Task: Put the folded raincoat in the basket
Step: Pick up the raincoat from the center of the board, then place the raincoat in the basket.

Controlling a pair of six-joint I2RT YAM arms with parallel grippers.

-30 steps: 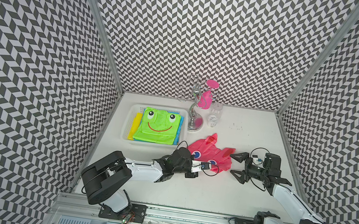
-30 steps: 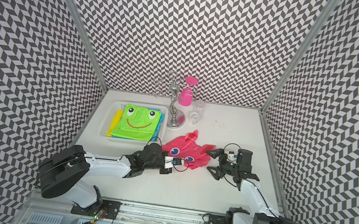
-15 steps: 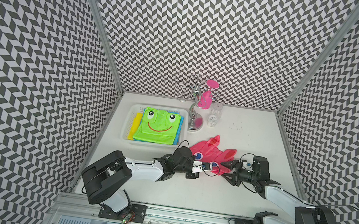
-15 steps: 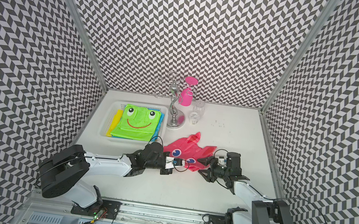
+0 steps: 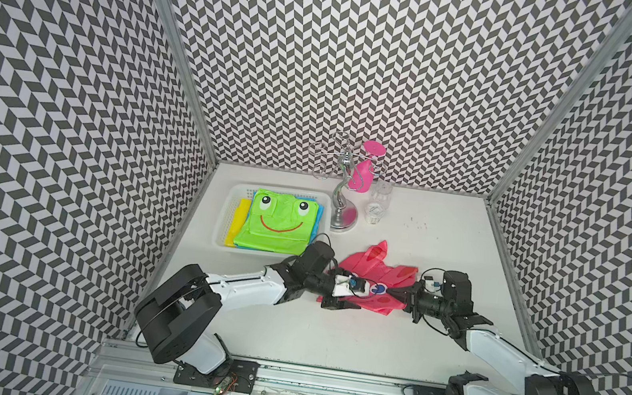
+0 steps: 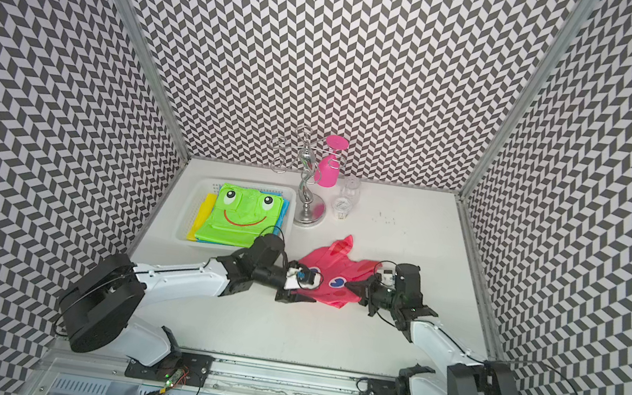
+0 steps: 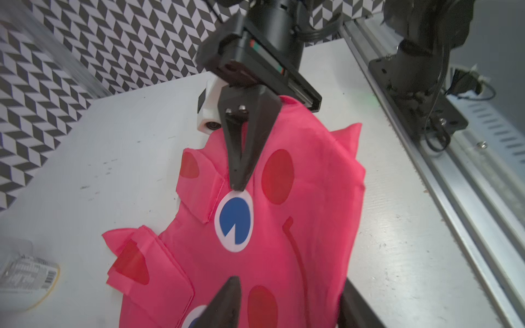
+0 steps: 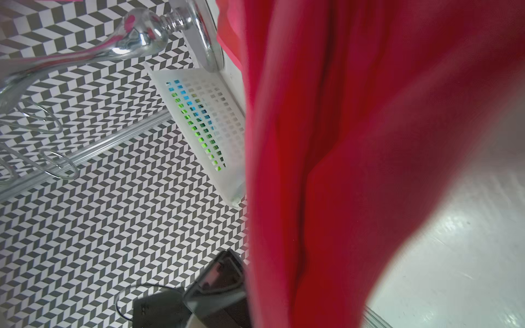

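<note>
While the basket (image 5: 221,223) sits at the left of the table (image 5: 327,343) with a green frog coat (image 5: 279,223) lying in it, my left gripper (image 5: 351,294) reaches in just right of it. Its jaws stand apart over the left edge of the pink raincoat (image 5: 376,266) and grip nothing. The raincoat hangs crumpled over the table between my two grippers, outside the basket and near its front right corner. On the right side, my right gripper (image 5: 392,292) is closed, its tips pinching the cloth.
</note>
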